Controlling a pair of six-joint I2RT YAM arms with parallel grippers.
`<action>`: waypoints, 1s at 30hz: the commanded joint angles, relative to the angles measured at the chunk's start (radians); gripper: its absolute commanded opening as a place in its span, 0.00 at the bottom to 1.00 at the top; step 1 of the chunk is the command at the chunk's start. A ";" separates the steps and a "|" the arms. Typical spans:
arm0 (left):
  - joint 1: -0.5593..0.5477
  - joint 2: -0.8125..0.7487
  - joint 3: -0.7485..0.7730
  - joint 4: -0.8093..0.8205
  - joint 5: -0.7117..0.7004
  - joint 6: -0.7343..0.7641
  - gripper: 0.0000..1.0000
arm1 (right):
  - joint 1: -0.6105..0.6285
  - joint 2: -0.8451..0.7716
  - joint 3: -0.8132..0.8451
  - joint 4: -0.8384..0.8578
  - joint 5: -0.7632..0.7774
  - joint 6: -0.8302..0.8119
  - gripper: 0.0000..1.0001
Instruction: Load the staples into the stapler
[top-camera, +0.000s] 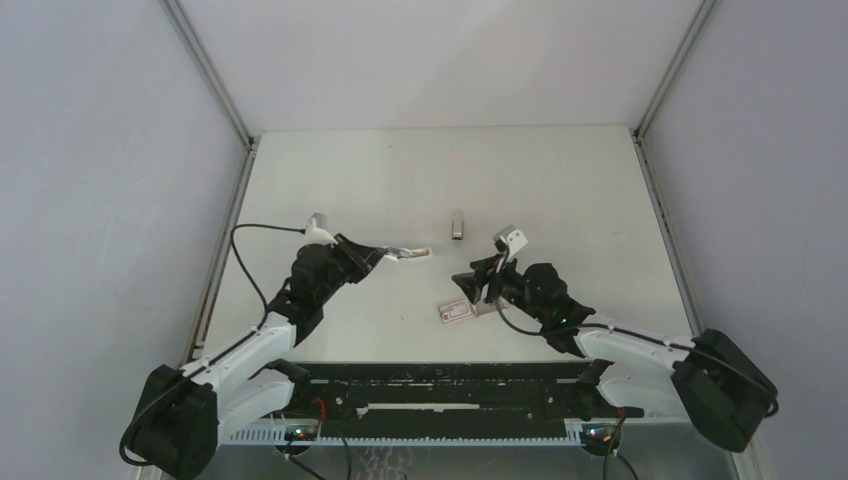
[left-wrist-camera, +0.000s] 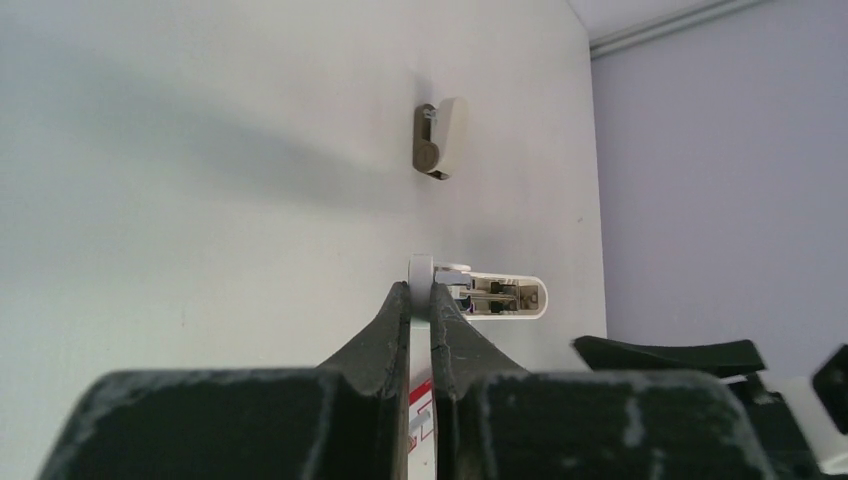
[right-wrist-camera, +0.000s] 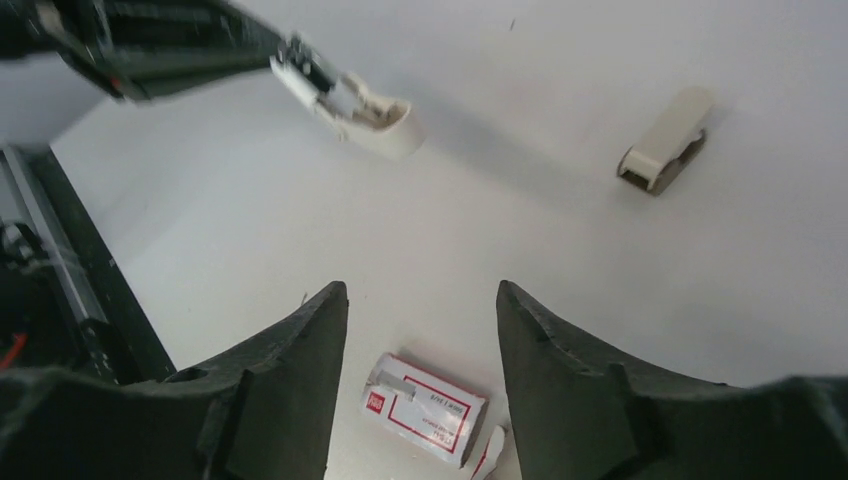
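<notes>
The left gripper (left-wrist-camera: 418, 296) is pinching the stapler (left-wrist-camera: 500, 295) by its upright white end. Its jaws are pressed together on it, holding it off the table (top-camera: 350, 170) over the middle, slightly left. The stapler's open side, with metal parts showing, is facing out past the fingertips. The right gripper (right-wrist-camera: 420, 295) is hanging spread with nothing between its fingers, over the red-and-white box (right-wrist-camera: 425, 405). The box is lying close to the near edge, about centre.

The step in hand is probably fetching a strip from the box. To do it well:
- Come straight down and take the strip by its long sides, not the ends.
- Grip lightly so the strip is not snapping.
- Carry it level to the stapler.
- The left arm should be holding the channel steady and turned up, so the strip is sliding in along its length rather than dropping in crooked.

Hard to make out:
- The staples are not identifiable anywhere. A small grey patch on the box top may be them or just print, cannot tell.
- Whether the box is open is unclear, and a white-and-red scrap beside it is cut off at the frame's bottom.
- A beige-and-grey piece (right-wrist-camera: 665, 140) is lying alone nearer the far edge, well apart from both arms. I cannot tell what it is.
- The stapler's pinched end is hidden by the fingers.
</notes>
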 joint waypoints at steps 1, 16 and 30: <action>0.003 0.036 -0.065 0.192 -0.064 -0.111 0.00 | -0.092 -0.140 0.038 -0.106 -0.058 0.104 0.57; -0.046 0.320 -0.075 0.367 -0.255 -0.128 0.00 | -0.217 -0.212 0.026 -0.205 -0.139 0.119 0.59; -0.036 0.489 -0.120 0.440 -0.236 -0.101 0.03 | -0.280 -0.223 0.011 -0.204 -0.177 0.147 0.59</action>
